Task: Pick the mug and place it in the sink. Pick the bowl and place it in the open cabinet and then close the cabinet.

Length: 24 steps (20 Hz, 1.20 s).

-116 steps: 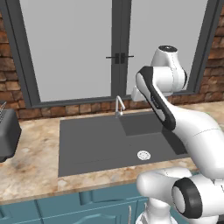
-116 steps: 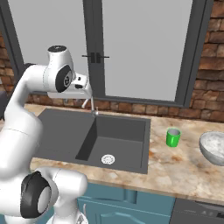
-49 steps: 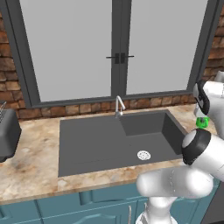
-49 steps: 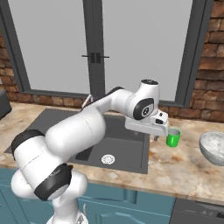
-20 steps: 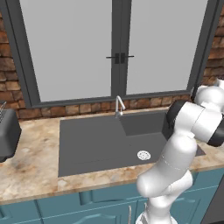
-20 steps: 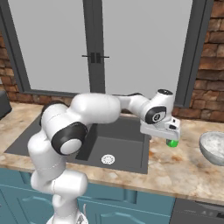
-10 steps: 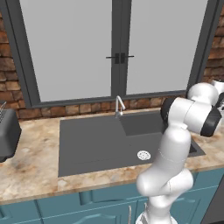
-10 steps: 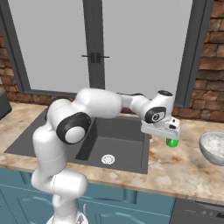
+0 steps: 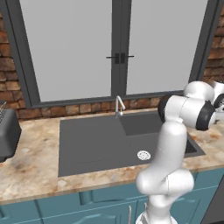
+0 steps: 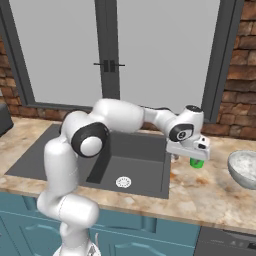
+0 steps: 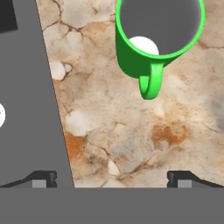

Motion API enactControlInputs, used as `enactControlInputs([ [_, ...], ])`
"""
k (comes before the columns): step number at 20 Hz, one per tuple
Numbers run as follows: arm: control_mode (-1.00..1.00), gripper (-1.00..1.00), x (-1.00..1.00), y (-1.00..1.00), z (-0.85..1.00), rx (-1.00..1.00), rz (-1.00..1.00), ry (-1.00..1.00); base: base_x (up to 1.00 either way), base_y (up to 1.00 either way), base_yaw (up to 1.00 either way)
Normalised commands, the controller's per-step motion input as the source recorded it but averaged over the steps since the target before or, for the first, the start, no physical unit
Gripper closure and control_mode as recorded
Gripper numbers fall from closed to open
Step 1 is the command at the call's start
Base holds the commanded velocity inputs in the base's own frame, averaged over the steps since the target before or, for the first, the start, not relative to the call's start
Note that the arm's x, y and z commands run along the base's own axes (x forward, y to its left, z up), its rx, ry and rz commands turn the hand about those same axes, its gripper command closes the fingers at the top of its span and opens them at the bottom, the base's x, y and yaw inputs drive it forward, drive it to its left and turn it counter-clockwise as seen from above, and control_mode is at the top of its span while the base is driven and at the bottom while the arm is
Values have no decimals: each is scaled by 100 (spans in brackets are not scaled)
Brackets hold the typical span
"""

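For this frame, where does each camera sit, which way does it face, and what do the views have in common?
Left base view: behind the arm on its left, looking forward and down over the sink and faucet; the white arm rises at lower right.
Right base view: behind on the right, facing the same sink; the arm reaches from lower left to the gripper above the mug, bowl at right.
Hand view: looks down along the open gripper at the mug on the counter.
Shared: sink in both base views; mug in right base and hand views.
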Motion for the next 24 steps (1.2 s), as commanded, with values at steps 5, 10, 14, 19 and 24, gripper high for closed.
enactControlInputs([
  [5,-100,-100,17,-18,-13,4,1,0,0,0,0],
  [10,-100,-100,19,-18,-18,6,2,0,0,0,0],
  [14,-100,-100,22,-16,-16,5,3,-1,0,0,0],
  [19,-100,-100,22,-15,-12,3,3,-3,0,0,0],
  [24,-100,-100,22,-4,-18,1,2,-5,0,0,0],
])
